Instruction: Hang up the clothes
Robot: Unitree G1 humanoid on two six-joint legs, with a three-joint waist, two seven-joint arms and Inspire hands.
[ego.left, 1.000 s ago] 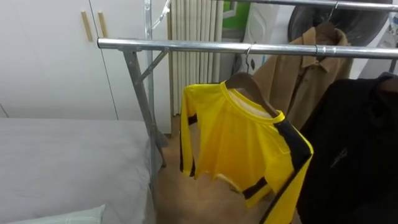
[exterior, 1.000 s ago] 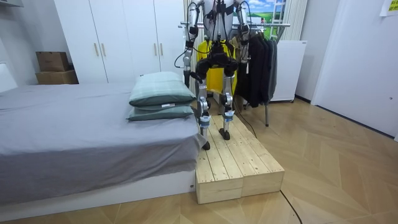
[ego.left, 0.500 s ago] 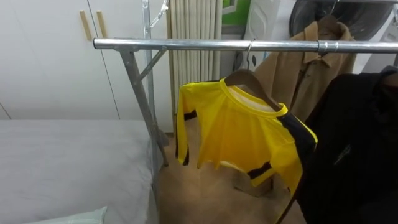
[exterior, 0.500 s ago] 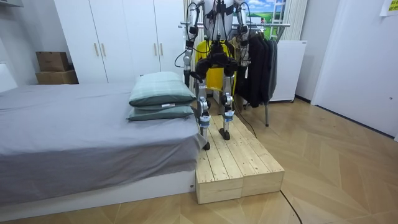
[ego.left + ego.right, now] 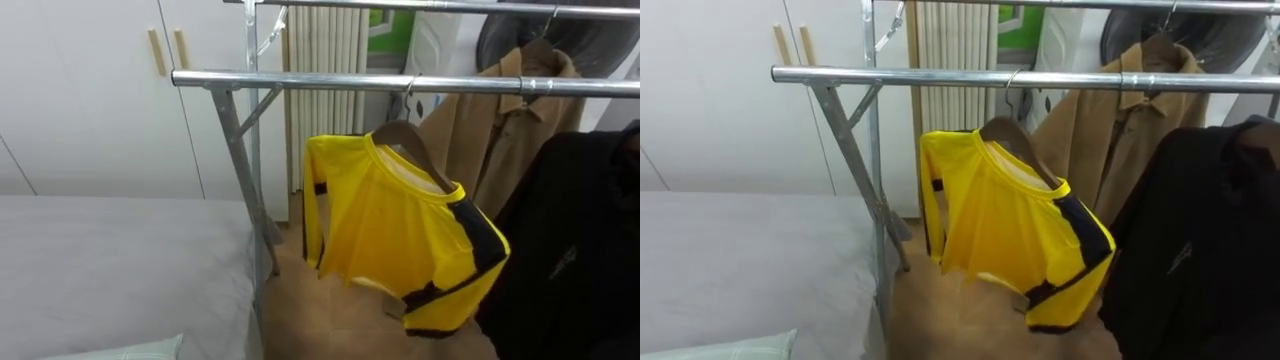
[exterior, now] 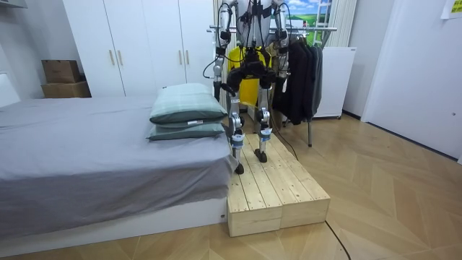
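Note:
A yellow shirt [image 5: 400, 240] with black stripes hangs on a wooden hanger [image 5: 405, 140], whose hook is over the steel rail [image 5: 300, 80] of the clothes rack. The shirt hangs tilted, with its hem swung out to the right. In the room view I stand on a wooden platform [image 6: 271, 188] facing the rack, and the yellow shirt [image 6: 249, 90] is just beyond me. My left hand [image 6: 215, 72] and right hand [image 6: 278, 68] are down at my sides and too small to read.
On the same rail to the right hangs a black garment, and on the rail behind it a brown jacket [image 5: 510, 130]. The rack's slanted leg [image 5: 240, 170] stands beside the grey bed [image 5: 110, 270] at lower left. White wardrobe doors [image 5: 90, 90] and a curtain [image 5: 325, 50] are behind.
The eye view has shifted slightly, so the camera moved. The yellow shirt sways on its hanger, its hem swinging right. My stance in the room view is unchanged.

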